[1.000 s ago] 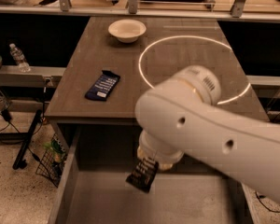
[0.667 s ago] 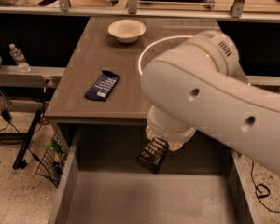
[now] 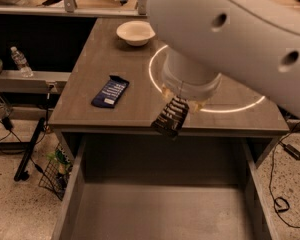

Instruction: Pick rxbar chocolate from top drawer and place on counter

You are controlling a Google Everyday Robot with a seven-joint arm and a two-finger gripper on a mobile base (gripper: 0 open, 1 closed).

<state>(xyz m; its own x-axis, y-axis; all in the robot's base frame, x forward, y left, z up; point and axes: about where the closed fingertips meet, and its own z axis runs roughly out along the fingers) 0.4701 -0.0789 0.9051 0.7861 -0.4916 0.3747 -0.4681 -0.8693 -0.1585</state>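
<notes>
rxbar chocolate (image 3: 171,117): black wrapper, white text lines, tilted, hanging at centre frame over the front edge of the counter (image 3: 100,59), above the open top drawer (image 3: 160,211).
gripper (image 3: 180,100): directly above the bar, clamped on its upper end, largely hidden under the white arm (image 3: 230,34) filling the upper right.
top drawer: pulled out, lower frame, grey floor.
counter: wood-grain; ring of white light (image 3: 154,76) partly behind the arm.
dark blue wrapped bar (image 3: 110,91): left of centre on the counter.
white bowl (image 3: 135,32): upper centre, far end.
water bottle (image 3: 21,62): upper left, on a side shelf.
</notes>
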